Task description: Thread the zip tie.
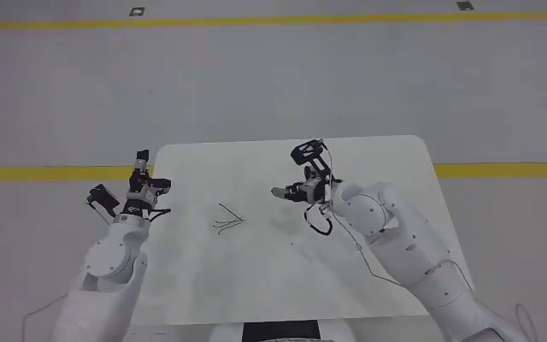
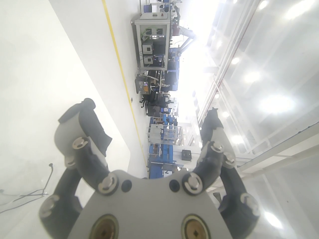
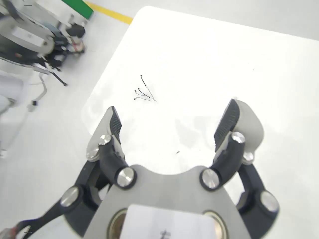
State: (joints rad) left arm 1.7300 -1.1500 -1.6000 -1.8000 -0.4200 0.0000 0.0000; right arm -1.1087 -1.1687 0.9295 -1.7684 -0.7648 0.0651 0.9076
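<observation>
Your black zip ties (image 1: 229, 222) lie in a small loose fan, flat on the white worktop (image 1: 367, 265), in its left half and nearer its middle than its rim. Your left hand (image 2: 149, 110) sits at the worktop's left edge, fingers spread apart. Your right hand (image 3: 173, 106) hangs above the worktop's middle, its ribbed pads (image 3: 225, 123) also wide apart, well apart from the ties.

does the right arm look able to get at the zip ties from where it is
Probably yes: the right claw is open and faces the zip ties, and nothing stands between them on the table.
</observation>
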